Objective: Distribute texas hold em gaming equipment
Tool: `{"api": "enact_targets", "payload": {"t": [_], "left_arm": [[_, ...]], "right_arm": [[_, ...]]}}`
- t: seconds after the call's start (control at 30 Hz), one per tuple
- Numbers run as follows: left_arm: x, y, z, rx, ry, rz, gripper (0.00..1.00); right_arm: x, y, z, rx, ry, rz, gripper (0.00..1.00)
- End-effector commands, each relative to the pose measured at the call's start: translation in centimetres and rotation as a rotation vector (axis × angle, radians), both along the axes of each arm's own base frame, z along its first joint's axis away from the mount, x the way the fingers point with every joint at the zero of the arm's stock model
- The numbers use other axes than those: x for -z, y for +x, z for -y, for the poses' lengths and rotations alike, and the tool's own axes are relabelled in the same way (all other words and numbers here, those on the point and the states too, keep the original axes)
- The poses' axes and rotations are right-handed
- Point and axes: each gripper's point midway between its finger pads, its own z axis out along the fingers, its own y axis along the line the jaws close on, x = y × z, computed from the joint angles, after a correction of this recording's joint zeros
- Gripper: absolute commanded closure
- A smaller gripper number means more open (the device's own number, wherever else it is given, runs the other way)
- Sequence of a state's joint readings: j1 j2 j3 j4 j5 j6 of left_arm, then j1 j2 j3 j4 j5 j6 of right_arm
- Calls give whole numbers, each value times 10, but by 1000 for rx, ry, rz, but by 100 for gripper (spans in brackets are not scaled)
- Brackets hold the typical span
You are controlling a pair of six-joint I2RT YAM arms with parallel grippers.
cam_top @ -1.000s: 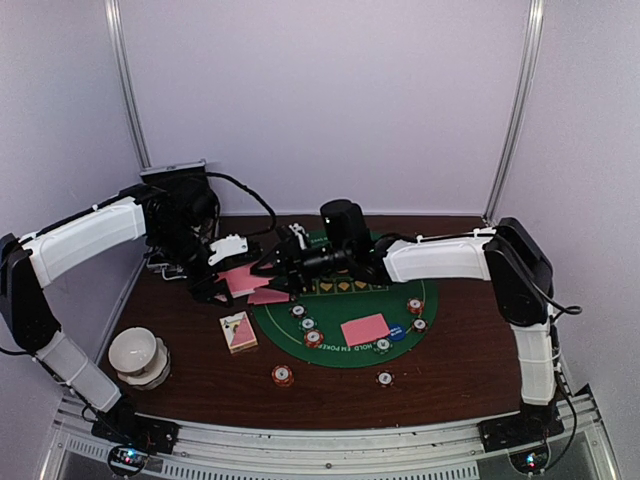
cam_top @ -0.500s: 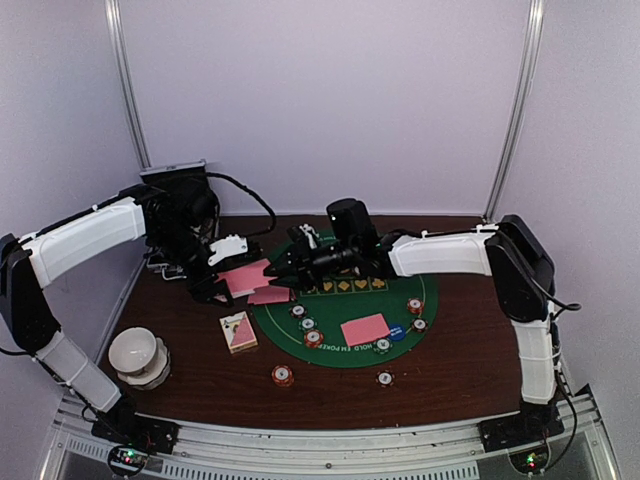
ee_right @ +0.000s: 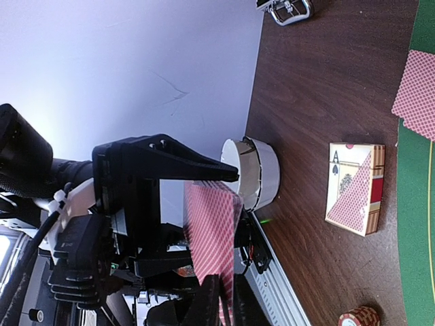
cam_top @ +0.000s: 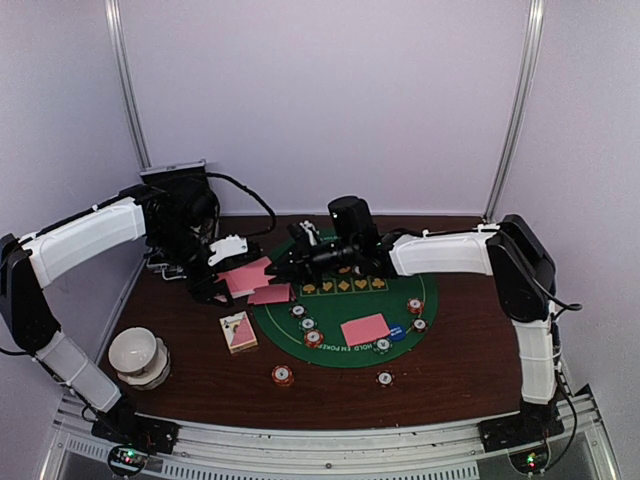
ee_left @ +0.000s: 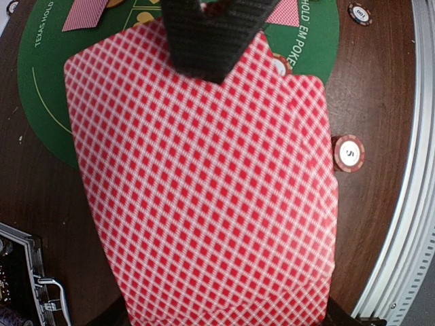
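Cards (ee_left: pixel 204 204), pink-backed, sit clamped in the left gripper (cam_top: pixel 218 278) above the left edge of the mat (cam_top: pixel 345 300). Thin, light, slippery stock should flex easily: pinch one free edge. Right gripper (cam_top: pixel 284 263) meets that edge; it is nearly closed, though whether it is still closing cannot be determined.

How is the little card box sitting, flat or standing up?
Flat. The card box lies on its broad side on the brown table, ace picture facing up.

Chips (cam_top: pixel 313 338) and cards (cam_top: pixel 365 330) on mat (cam_top: pixel 330 300)
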State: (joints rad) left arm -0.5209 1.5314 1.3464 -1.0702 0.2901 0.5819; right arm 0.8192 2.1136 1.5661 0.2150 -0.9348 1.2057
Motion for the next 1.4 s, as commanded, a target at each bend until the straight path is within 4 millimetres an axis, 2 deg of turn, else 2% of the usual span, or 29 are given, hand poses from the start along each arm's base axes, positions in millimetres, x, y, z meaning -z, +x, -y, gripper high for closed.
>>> {"api": "enact_targets", "payload": {"t": [0.0, 0.33, 0.53, 0.63, 0.73, 0.9, 1.07, 1.2, 1.37], "left_arm": [[-10, 3, 5, 7, -42, 39, 100], [-11, 2, 6, 7, -46, 39, 100], [-11, 1, 4, 6, -42, 41, 100], [-10, 1, 3, 2, -39, 41, 100], [-9, 1, 1, 0, -29, 42, 100], [-4, 1, -3, -17, -18, 29, 100], [-4, 2, -7, -36, -17, 21, 100], [-6, 1, -11, -46, -14, 23, 100], [-8, -1, -18, -60, -14, 25, 100]], "right_arm": [[-45, 2, 8, 17, 80, 64, 91], [-44, 2, 18, 17, 39, 91, 97], [-53, 4, 25, 23, 39, 135, 100], [-57, 6, 34, 17, 17, 171, 100], [-59, 10, 54, 12, -64, 252, 100], [-57, 24, 96, 10, -280, 495, 100], [-42, 51, 128, -7, -557, 818, 100], [-26, 74, 144, -42, -760, 1119, 100], [-5, 93, 146, -142, -1004, 1459, 100]]}}
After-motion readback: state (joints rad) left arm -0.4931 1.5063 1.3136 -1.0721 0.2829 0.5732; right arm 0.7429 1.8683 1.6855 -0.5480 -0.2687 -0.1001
